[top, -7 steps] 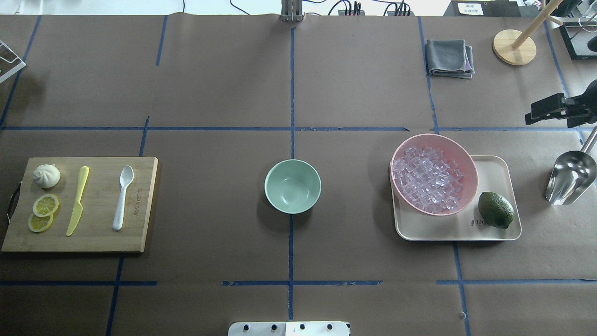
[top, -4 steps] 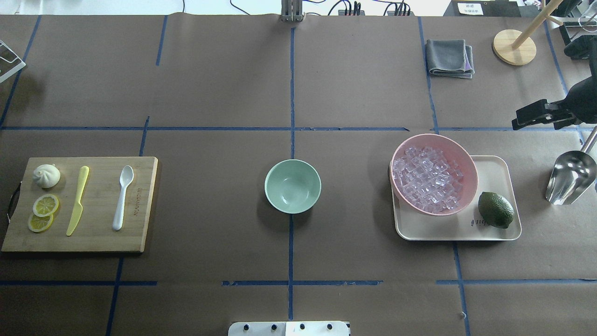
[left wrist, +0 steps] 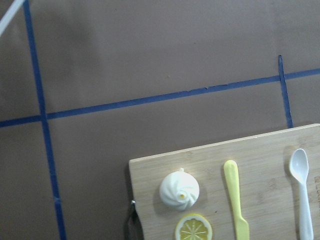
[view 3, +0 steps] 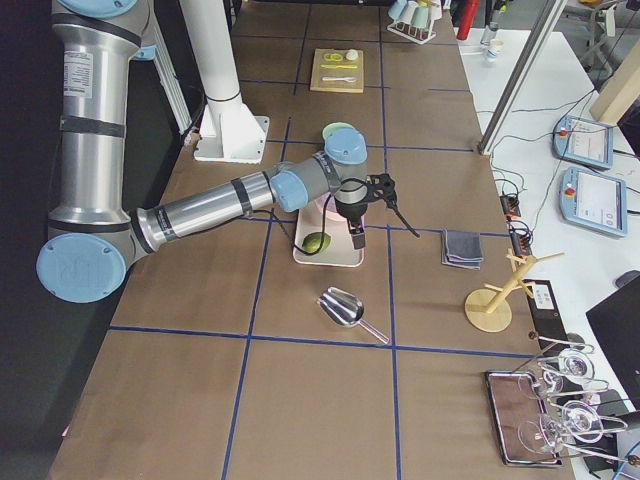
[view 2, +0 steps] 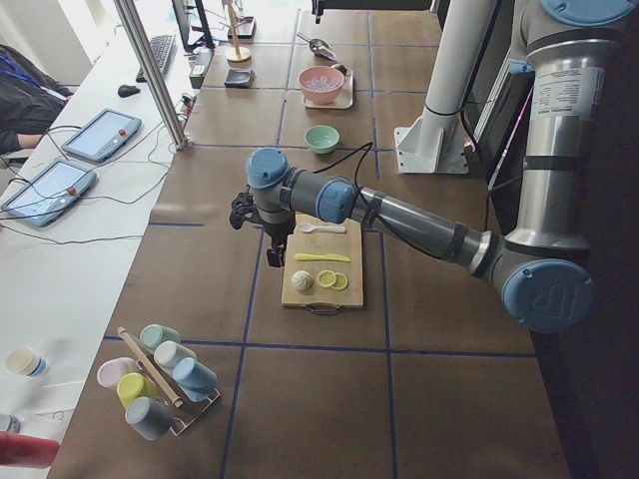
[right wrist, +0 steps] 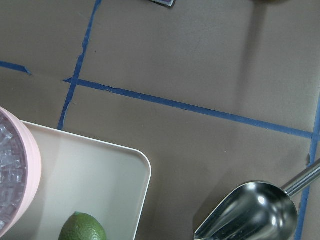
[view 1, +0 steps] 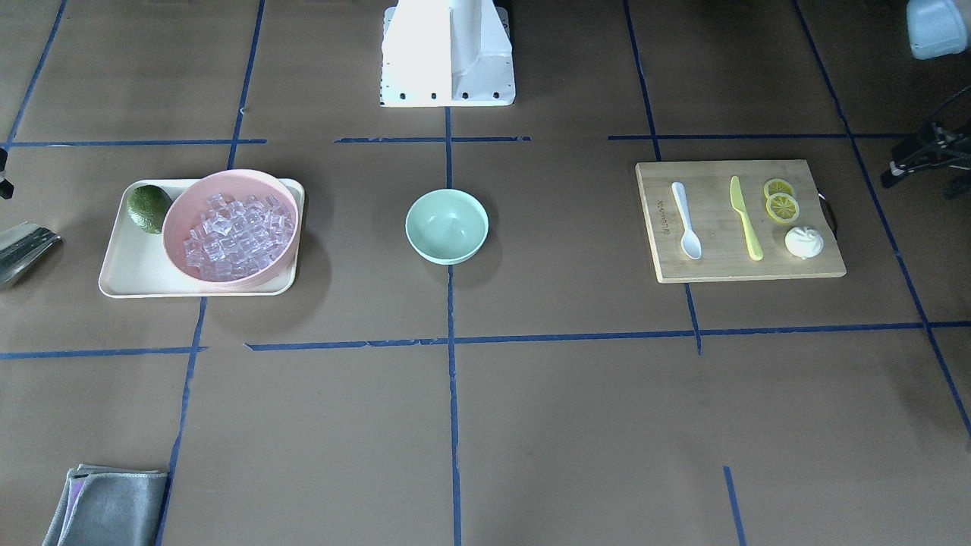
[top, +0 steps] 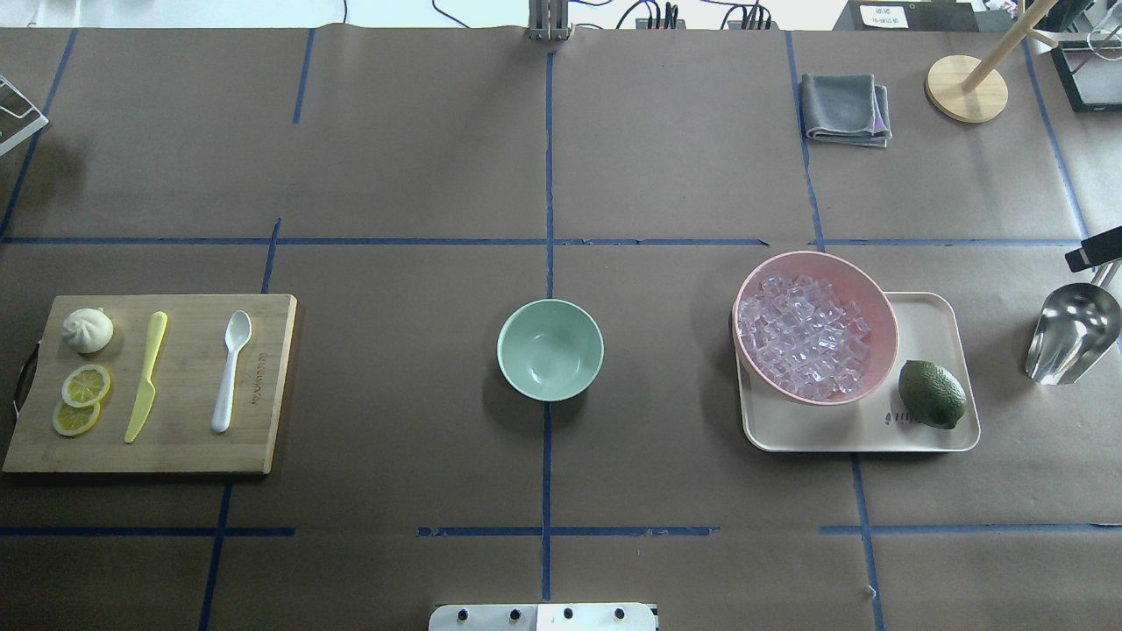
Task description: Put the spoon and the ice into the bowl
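The white spoon [top: 230,368] lies on the wooden cutting board [top: 188,438] at the left. It also shows in the left wrist view [left wrist: 303,195]. The ice [top: 806,337] fills the pink bowl [top: 868,276] on the right. The mint-green bowl [top: 550,350] stands empty at the table's middle. My right gripper [top: 1094,256] only peeks in at the right edge, above the steel scoop [top: 1071,333]. My left gripper [view 1: 906,159] hangs beyond the board's outer side. Both grippers are open.
The pink bowl and a lime [top: 932,394] sit on a cream tray [top: 929,324]. A yellow-green knife [top: 146,377], a bun [top: 88,330] and lemon slices [top: 85,386] share the board. A grey cloth [top: 846,108] and a wooden stand [top: 967,88] are at the far right.
My right gripper has moved out to the right edge of the overhead view and nearer the scoop's handle. Nothing on the table has moved.
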Robot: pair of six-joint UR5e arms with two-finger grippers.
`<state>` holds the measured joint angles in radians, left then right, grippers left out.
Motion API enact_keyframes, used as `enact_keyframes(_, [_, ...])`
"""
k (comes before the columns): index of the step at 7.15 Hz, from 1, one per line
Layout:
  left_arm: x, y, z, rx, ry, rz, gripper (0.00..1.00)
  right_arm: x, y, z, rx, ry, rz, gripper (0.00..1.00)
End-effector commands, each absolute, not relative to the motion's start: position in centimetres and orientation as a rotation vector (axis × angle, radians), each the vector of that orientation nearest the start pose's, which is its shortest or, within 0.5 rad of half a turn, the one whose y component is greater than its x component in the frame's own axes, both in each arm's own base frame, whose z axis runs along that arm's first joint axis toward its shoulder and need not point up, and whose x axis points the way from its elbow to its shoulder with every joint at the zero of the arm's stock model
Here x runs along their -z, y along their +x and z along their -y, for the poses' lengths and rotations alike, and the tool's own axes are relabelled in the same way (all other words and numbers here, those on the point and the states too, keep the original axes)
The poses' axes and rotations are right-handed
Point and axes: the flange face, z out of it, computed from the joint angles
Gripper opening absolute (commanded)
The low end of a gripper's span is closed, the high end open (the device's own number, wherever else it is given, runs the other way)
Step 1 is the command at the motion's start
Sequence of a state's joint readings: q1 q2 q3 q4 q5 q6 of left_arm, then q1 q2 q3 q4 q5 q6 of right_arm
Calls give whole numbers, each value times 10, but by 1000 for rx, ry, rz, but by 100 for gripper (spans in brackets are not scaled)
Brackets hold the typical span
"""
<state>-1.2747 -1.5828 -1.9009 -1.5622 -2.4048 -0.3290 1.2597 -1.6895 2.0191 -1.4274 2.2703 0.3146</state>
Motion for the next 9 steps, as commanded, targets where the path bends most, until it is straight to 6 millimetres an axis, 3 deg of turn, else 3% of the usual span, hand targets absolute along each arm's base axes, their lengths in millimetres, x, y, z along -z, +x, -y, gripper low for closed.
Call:
enact_keyframes(1, [-479, 160, 463, -7, 40, -900, 100, -487, -65, 444, 164, 217, 788, 100])
enact_keyframes(4, [-463, 273, 421, 83, 52, -883, 100, -488, -65, 444, 162, 219, 782, 100])
enact_keyframes(6, [-465, 327, 391, 62, 73, -831, 100, -488, -65, 445, 163, 220, 785, 100])
enact_keyframes(7, [-464, 345, 386, 37, 70, -828, 100, -488, -65, 444, 162, 219, 785, 100])
enact_keyframes(9, [-465, 356, 381, 12, 62, -826, 100, -488, -65, 444, 161, 218, 785, 100])
